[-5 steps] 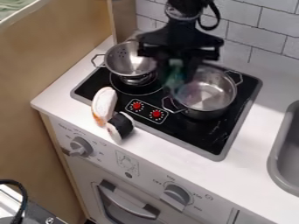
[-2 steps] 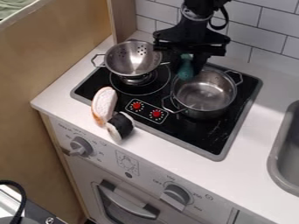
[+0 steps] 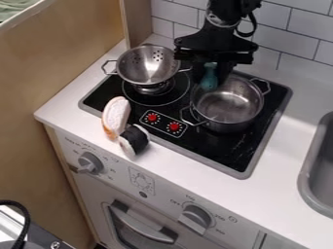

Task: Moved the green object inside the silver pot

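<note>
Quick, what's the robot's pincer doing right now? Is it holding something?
Pincer: closed on the green object, at the back left edge of the silver pot.

Black arm [image 3: 231,6] in from top edge, right of middle. Silvery band [image 3: 219,21] round wrist, dark cable [image 3: 251,25] looped close by. End effector [image 3: 211,80] hanging, broad bar crosswise, fingers [image 3: 223,70] pointing down, drawn in, gripping.
</note>
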{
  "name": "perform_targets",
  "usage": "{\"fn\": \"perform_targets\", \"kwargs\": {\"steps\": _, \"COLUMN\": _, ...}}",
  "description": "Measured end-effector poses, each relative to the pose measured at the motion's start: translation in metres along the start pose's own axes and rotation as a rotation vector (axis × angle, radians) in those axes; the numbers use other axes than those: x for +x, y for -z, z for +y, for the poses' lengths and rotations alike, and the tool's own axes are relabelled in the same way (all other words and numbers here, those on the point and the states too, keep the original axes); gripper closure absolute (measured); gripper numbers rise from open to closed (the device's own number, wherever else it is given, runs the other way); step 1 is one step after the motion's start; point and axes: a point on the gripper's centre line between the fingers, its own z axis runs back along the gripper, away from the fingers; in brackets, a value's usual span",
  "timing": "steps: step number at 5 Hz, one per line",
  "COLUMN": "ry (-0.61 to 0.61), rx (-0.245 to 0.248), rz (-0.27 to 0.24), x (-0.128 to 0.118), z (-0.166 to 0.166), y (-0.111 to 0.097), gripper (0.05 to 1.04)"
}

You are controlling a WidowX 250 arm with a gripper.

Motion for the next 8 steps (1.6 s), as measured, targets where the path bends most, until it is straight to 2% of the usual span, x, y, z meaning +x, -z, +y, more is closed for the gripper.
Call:
{"fn": "perform_targets", "kwargs": {"steps": 1, "ry": 0.001, "rx": 0.002, "rz": 0.016, "x": -0.001, "z": 0.0, "y": -0.001, "gripper": 0.315}}
{"fn": "perform_targets", "kwargs": {"steps": 2, "ry": 0.005, "rx": 0.006, "rz": 0.027, "x": -0.003, "z": 0.001, "y": -0.001, "gripper": 0.094}}
{"fn": "perform_targets", "kwargs": {"steps": 3, "ry": 0.018, "rx": 0.007, "rz": 0.062, "x": -0.008, "z": 0.001, "y": -0.002, "gripper": 0.085}}
{"fn": "perform_targets", "kwargs": {"steps": 4, "ry": 0.06, "rx": 0.002, "rz": 0.125, "x": -0.014, "z": 0.005, "y": -0.006, "gripper": 0.085}}
{"fn": "perform_targets", "kwargs": {"steps": 5, "ry": 0.176, "rx": -0.055, "rz": 0.189, "x": -0.021, "z": 0.009, "y": -0.02, "gripper": 0.085}}
{"fn": "perform_targets", "kwargs": {"steps": 6, "ry": 0.329, "rx": -0.15, "rz": 0.208, "x": -0.024, "z": 0.017, "y": -0.035, "gripper": 0.085}}
{"fn": "perform_targets", "kwargs": {"steps": 7, "ry": 0.452, "rx": -0.181, "rz": 0.209, "x": -0.028, "z": 0.029, "y": -0.043, "gripper": 0.085}}
{"fn": "perform_targets", "kwargs": {"steps": 8, "ry": 0.543, "rx": -0.182, "rz": 0.221, "x": -0.03, "z": 0.041, "y": -0.05, "gripper": 0.085}}
